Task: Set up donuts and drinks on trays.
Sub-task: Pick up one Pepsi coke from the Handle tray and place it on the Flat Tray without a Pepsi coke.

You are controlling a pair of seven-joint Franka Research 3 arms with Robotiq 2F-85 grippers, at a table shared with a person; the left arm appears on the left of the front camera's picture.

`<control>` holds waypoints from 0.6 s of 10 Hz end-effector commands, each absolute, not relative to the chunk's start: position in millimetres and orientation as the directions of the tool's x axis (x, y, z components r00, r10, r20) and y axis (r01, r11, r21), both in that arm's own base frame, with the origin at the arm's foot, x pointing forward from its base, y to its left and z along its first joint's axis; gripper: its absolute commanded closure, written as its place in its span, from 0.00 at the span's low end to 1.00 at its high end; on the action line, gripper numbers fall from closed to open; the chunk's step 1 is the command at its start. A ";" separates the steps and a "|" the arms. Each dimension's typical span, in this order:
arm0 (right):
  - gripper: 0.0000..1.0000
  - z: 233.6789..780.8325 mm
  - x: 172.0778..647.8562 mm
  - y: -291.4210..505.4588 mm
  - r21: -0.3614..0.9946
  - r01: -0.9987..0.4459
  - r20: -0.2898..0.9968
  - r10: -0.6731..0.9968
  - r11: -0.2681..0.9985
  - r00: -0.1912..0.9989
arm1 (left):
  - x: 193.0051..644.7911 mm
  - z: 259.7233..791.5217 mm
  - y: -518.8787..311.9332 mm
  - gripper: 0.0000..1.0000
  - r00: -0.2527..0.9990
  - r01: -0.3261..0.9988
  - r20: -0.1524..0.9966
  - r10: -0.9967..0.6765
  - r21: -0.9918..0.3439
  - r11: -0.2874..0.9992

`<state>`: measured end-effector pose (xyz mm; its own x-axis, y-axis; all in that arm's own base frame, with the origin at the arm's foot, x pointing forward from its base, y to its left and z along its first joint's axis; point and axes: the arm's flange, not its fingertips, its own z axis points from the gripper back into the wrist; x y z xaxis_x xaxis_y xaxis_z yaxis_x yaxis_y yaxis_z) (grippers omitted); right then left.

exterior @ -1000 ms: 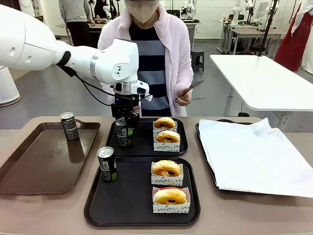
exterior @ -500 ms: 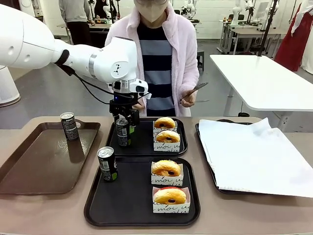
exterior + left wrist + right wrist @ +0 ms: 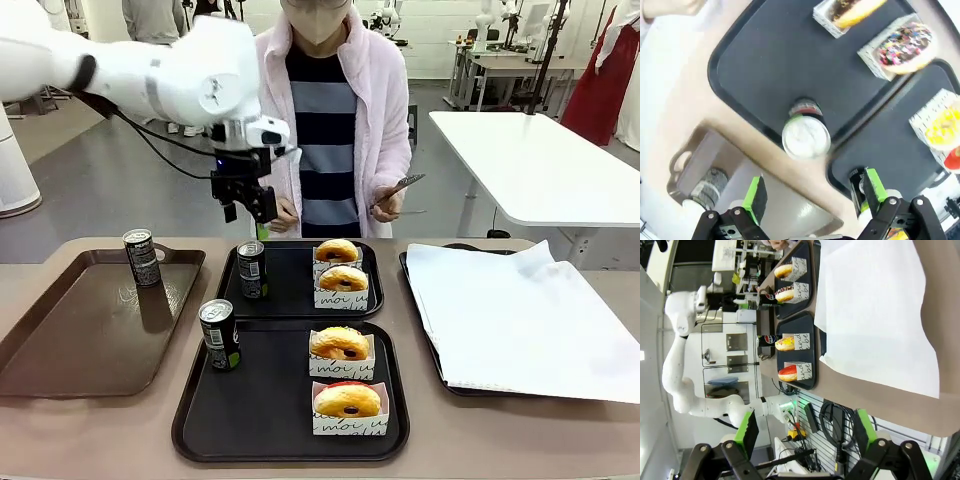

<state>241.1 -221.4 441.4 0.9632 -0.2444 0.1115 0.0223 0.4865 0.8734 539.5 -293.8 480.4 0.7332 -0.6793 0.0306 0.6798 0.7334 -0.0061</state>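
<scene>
the left gripper (image 3: 247,207) hangs wide open and empty above the can (image 3: 252,269) on the far black tray (image 3: 296,296).

Left wrist view | green-padded black fingers (image 3: 754,200) spread apart, empty | slim dark silver-topped can (image 3: 805,136) upright on matte black rectangular tray (image 3: 755,65) below | sleeved ring donuts (image 3: 905,45) at tray's far end

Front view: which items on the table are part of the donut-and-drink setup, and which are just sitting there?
Part of the job:
far black tray, its can, two donuts
near black tray, its can, two donuts
spare can

Just lying about:
brown tray
paper-lined tray
</scene>
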 end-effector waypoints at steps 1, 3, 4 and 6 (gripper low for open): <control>0.00 442.1 242.2 -222.5 0.882 -0.001 0.133 -0.247 0.471 0.960 | 483.5 484.3 -257.4 0.00 0.703 0.710 0.102 -0.704 -0.045 0.702; 0.00 442.1 242.2 -222.5 0.882 -0.001 0.133 -0.247 0.471 0.960 | 457.3 486.3 -228.3 0.00 0.717 0.694 0.155 -0.679 -0.080 0.715; 0.00 442.1 242.2 -222.5 0.882 -0.001 0.133 -0.247 0.471 0.960 | 450.1 482.6 -219.4 0.00 0.727 0.682 0.177 -0.663 -0.077 0.727; 0.00 442.1 242.2 -222.5 0.882 -0.001 0.133 -0.247 0.471 0.960 | 446.2 476.8 -205.9 0.00 0.762 0.641 0.194 -0.618 -0.088 0.763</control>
